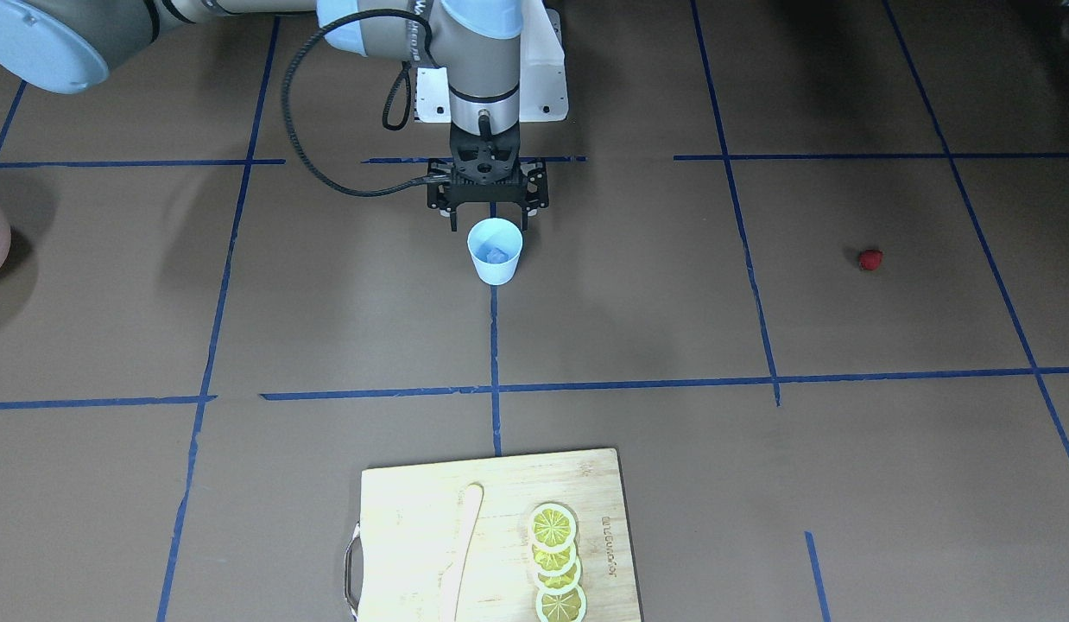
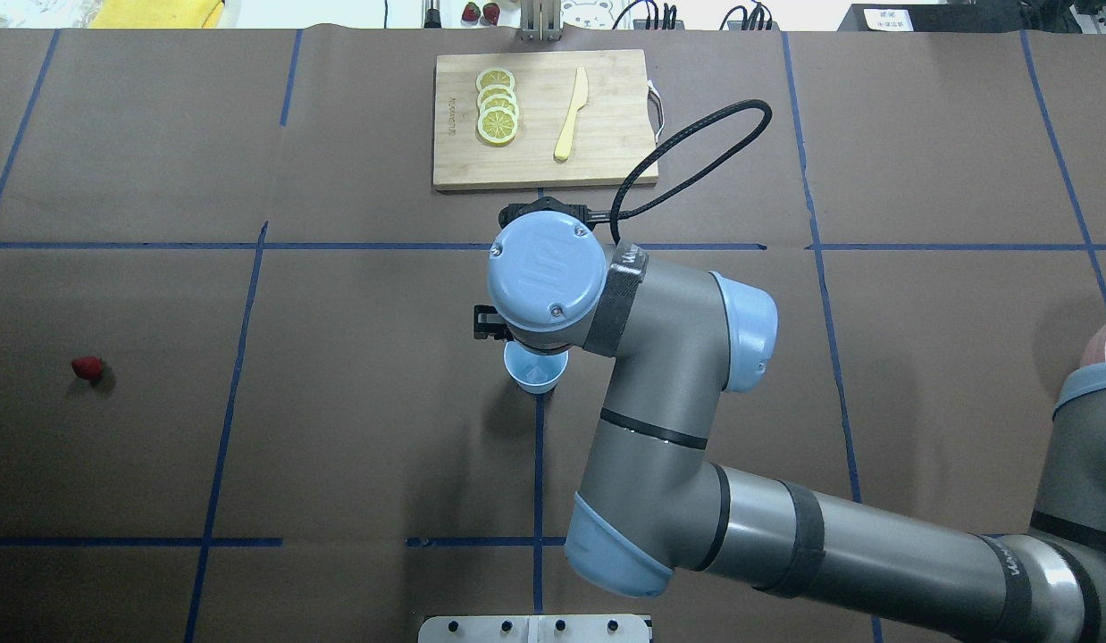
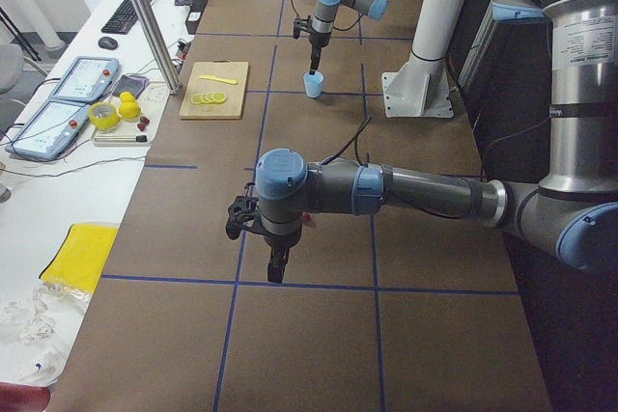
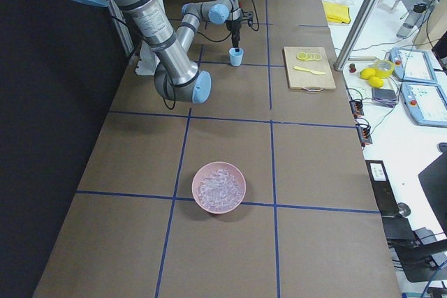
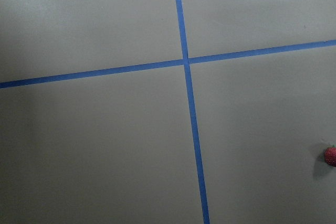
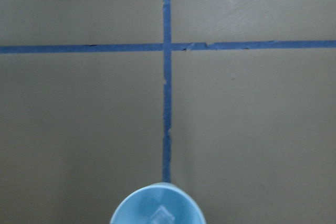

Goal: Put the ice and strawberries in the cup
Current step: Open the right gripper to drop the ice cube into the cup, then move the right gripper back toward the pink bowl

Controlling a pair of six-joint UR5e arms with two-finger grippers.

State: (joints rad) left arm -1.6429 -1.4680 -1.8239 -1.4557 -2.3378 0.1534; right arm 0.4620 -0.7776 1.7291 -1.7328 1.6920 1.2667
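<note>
Your brown, blue-taped table (image 1: 327,328): ice (image 1: 496,256) inside the cup (image 1: 495,263), right claw (image 1: 491,226) spread wide above it; left claw (image 3: 277,272), can't tell.

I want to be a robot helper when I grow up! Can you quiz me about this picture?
1. True or false: the ice cube is inside the light-blue cup.
2. Where is the strawberry? A) in the cup B) on the cutting board C) alone on the brown table
3. How many lemon slices lie on the cutting board?

Key: 1 true; 2 C; 3 four.
</note>
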